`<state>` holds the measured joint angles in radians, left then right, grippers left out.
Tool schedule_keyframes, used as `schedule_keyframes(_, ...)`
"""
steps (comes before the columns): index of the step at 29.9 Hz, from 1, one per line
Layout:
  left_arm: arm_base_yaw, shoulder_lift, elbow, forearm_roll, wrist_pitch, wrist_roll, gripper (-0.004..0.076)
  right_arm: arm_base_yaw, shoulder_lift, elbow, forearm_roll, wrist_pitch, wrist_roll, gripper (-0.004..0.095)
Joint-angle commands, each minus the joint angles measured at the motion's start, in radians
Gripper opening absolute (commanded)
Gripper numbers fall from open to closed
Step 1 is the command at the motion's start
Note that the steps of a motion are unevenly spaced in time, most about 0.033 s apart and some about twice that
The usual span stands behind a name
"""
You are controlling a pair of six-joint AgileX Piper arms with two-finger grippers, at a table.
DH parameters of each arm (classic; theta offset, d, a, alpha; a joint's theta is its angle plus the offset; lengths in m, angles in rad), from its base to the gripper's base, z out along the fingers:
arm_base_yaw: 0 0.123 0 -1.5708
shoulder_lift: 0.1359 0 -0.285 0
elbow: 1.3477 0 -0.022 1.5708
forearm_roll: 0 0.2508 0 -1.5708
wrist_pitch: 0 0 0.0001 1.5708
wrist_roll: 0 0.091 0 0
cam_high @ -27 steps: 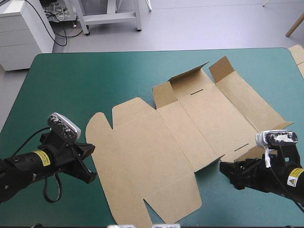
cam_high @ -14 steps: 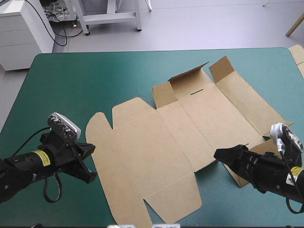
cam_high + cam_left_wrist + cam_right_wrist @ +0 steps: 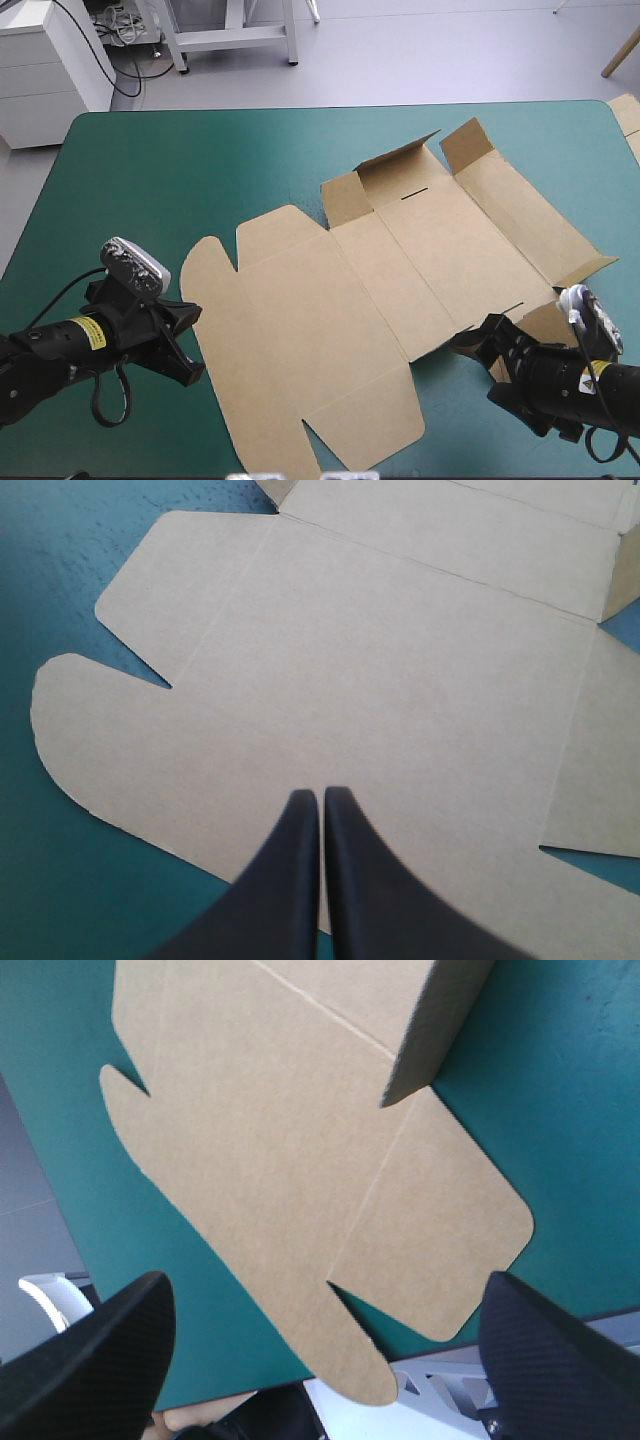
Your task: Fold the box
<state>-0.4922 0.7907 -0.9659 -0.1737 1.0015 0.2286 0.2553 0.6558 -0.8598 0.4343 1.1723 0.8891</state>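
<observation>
The brown box point(image 3: 340, 290) lies as a flat cut sheet in the middle of the teal-green table, with its far flaps point(image 3: 400, 165) tilted up a little. My left gripper point(image 3: 192, 345) is shut at the sheet's left edge. In the left wrist view its fingertips point(image 3: 320, 798) meet over the bare board point(image 3: 400, 680). My right gripper point(image 3: 480, 352) is open at the sheet's near right corner, beside a side flap point(image 3: 545, 322). In the right wrist view its fingers point(image 3: 110, 1350) stand wide apart above the board point(image 3: 250, 1110), with a raised wall point(image 3: 440, 1020) ahead.
More brown board point(image 3: 626, 115) shows at the table's right edge. Bare teal-green cover point(image 3: 170, 170) stretches across the far left of the table and along the near edge point(image 3: 560, 1090) by the right gripper.
My right arm pushed forward toward the box's near right corner, then rolled its wrist and sank lower toward the near edge. The left arm and the sheet have stayed still.
</observation>
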Motion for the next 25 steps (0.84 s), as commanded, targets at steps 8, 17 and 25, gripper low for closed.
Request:
schedule_keyframes(8, 0.002, -0.004, -0.033, -0.022, -0.069, -0.010, -0.0008, 0.002, 0.008, 0.178, 0.034, -0.393, -0.001, 0.0762)
schedule_keyframes(17, 0.002, -0.004, -0.033, -0.022, -0.081, -0.010, -0.0008, 0.002, 0.059, 0.192, 0.005, -0.372, -0.009, 0.0763)
schedule_keyframes(25, 0.002, -0.004, -0.033, -0.026, -0.086, -0.010, -0.0008, 0.002, 0.200, 0.192, -0.021, -0.431, -0.046, 0.0761)
